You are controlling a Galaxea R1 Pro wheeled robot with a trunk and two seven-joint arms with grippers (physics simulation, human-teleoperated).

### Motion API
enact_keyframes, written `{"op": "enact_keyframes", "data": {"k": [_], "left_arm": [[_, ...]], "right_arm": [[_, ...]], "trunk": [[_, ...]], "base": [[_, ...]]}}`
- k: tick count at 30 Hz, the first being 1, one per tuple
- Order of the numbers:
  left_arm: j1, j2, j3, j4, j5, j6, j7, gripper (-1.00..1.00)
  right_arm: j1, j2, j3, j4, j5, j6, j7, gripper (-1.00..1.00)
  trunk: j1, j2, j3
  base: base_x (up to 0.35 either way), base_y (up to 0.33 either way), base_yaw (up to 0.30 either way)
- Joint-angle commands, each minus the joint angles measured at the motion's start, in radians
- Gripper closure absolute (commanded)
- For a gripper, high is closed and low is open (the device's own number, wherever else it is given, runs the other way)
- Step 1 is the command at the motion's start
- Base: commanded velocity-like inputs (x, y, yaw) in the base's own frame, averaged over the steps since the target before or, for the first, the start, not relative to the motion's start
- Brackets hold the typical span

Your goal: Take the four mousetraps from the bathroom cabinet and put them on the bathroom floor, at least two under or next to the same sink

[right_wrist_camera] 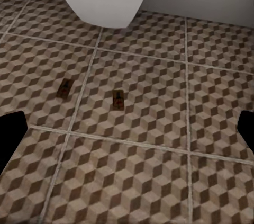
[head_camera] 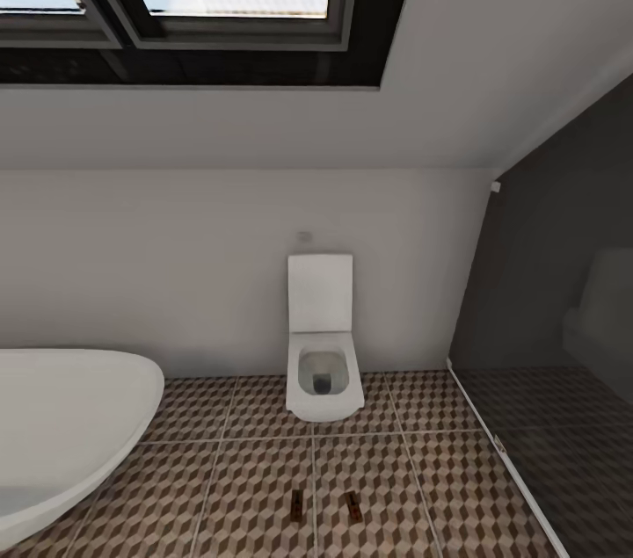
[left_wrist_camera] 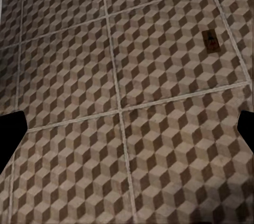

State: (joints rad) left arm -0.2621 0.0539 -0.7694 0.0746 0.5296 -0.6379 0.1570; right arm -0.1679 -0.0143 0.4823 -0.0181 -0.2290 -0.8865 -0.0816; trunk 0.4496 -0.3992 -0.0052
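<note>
While two small tan wooden mousetraps (head_camera: 298, 503) (head_camera: 353, 507) lie on the cube-patterned tiles (head_camera: 237, 488), our wide-spread, empty fingers must fetch the remaining pair.

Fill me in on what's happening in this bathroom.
Nothing is being handled right now. Two mousetraps lie side by side, apart, on the cube-patterned bathroom floor, in front of the white toilet. A bathtub sits to the left. Both wrist views look down at the tiles, each claw's fingertips spread wide with nothing between them.
</note>
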Motion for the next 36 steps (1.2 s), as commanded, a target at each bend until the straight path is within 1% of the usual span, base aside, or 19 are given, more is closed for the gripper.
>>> {"op": "enact_keyframes", "data": {"k": [1, 4, 7, 8, 9, 10, 13, 14, 16, 18, 20, 21, 25, 30, 36], "left_arm": [[0.005, -0.001, -0.008, 0.002, -0.001, -0.003, 0.007, -1.00], [0.034, -0.006, -0.008, 0.003, 0.000, 0.006, 0.007, -1.00], [0.042, -0.008, -0.008, 0.002, 0.001, 0.047, 0.006, -1.00], [0.044, -0.009, -0.007, 0.001, 0.002, 0.076, 0.006, -1.00], [0.045, -0.009, -0.006, 0.001, 0.004, 0.090, 0.007, -1.00], [0.046, -0.010, 0.000, -0.001, 0.014, 0.113, 0.007, -1.00], [0.048, -0.010, 0.023, -0.001, 0.043, 0.133, 0.007, -1.00], [0.048, -0.011, 0.045, -0.002, 0.069, 0.141, 0.007, -1.00], [0.048, -0.011, 0.069, -0.002, 0.094, 0.146, 0.007, -1.00], [0.049, -0.011, 0.101, -0.002, 0.128, 0.152, 0.007, -1.00], [0.049, -0.011, 0.110, -0.003, 0.137, 0.154, 0.007, -1.00], [0.049, -0.011, 0.115, -0.003, 0.143, 0.155, 0.007, -1.00], [0.049, -0.012, 0.120, -0.003, 0.149, 0.155, 0.004, -1.00], [0.049, -0.013, 0.122, -0.003, 0.151, 0.155, 0.003, -1.00], [0.049, -0.032, 0.122, -0.003, 0.150, 0.155, 0.004, -1.00]], "right_arm": [[0.011, 0.000, 0.009, 0.000, -0.001, -0.011, -0.009, -1.00], [0.059, 0.002, 0.009, 0.000, -0.001, -0.050, -0.010, -1.00], [0.068, 0.003, 0.008, -0.001, -0.001, -0.047, -0.012, -1.00], [0.070, 0.004, 0.006, -0.003, -0.002, -0.034, -0.014, -1.00], [0.071, 0.004, 0.005, -0.003, -0.002, -0.023, -0.015, -1.00], [0.072, 0.005, 0.004, -0.005, -0.005, 0.005, -0.018, -1.00], [0.073, 0.005, 0.002, -0.011, -0.020, 0.057, -0.022, -1.00], [0.074, 0.004, -0.001, -0.016, -0.037, 0.091, -0.025, -1.00], [0.074, 0.004, -0.003, -0.020, -0.060, 0.116, -0.026, -1.00], [0.074, 0.001, -0.005, -0.024, -0.112, 0.142, -0.028, -1.00], [0.074, 0.000, -0.006, -0.026, -0.138, 0.149, -0.028, -1.00], [0.074, 0.000, -0.006, -0.028, -0.158, 0.153, -0.028, -1.00], [0.074, -0.002, -0.007, -0.030, -0.186, 0.158, -0.028, -1.00], [0.074, -0.001, -0.007, -0.031, -0.196, 0.160, -0.028, -1.00], [0.074, 0.001, -0.007, -0.031, -0.200, 0.161, -0.029, -1.00]], "trunk": [[0.000, -0.001, 0.000], [0.000, -0.001, 0.000], [0.000, -0.001, 0.000], [0.000, -0.001, 0.000], [0.000, -0.001, 0.000], [0.000, -0.001, 0.000], [0.000, -0.001, 0.000], [0.000, -0.001, 0.000], [0.000, -0.001, 0.000], [0.000, -0.001, 0.000], [0.000, -0.001, 0.000], [0.000, -0.001, 0.000], [0.000, -0.001, 0.000], [0.000, -0.001, 0.000], [0.000, -0.001, 0.000]], "base": [[0.000, 0.000, 0.000], [0.000, 0.000, 0.000], [0.000, 0.000, 0.000], [0.000, 0.000, 0.000], [0.000, 0.000, 0.000], [0.000, 0.000, 0.000], [0.000, 0.000, 0.000], [0.000, 0.000, 0.000], [0.000, 0.000, 0.000], [0.000, 0.000, 0.000], [0.000, 0.000, 0.000], [0.000, 0.000, 0.000], [0.000, 0.000, 0.000], [0.000, 0.000, 0.000], [0.000, 0.000, 0.000]]}}
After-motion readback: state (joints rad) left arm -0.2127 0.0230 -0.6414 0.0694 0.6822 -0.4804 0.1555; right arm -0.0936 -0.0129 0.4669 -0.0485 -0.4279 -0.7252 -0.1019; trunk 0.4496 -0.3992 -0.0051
